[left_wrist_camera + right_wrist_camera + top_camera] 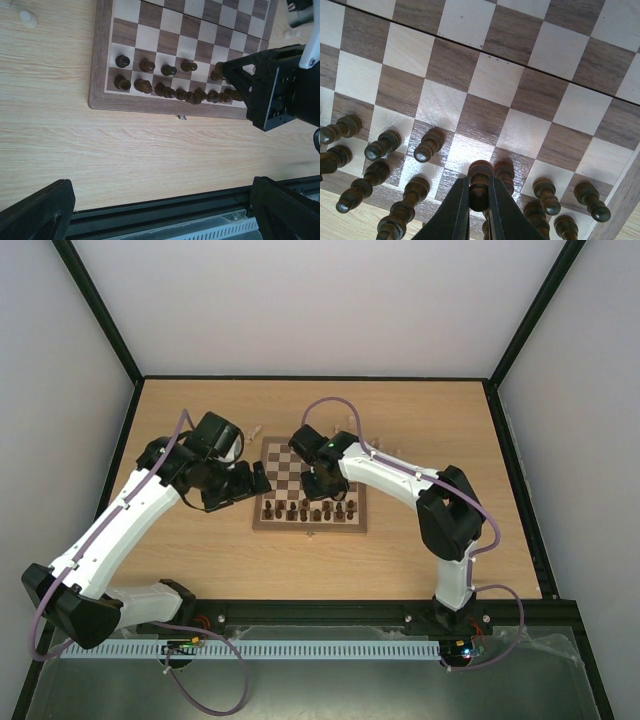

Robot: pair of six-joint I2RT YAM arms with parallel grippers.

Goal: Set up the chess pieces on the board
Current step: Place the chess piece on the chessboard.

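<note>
The board (pixel 285 462) lies mid-table and also shows in the left wrist view (pixel 100 95) and the right wrist view (pixel 495 85). Dark chess pieces (pixel 310 510) stand in two rows along its near edge (pixel 170 92). My right gripper (pixel 480 189) is shut on a dark pawn (pixel 481 175), held just above the second row amid other dark pieces (pixel 427 145). In the top view it (pixel 316 486) hangs over the board's middle. My left gripper (pixel 258 480) is open and empty at the board's left edge, with its fingers (pixel 35 210) wide apart.
Pale pieces lie on the tabletop off the board, beyond its far edge (pixel 352 421) and beside it (pixel 27 18). A black rail (pixel 400 610) runs along the table's near edge. The right arm's wrist (pixel 272 87) shows over the board's corner.
</note>
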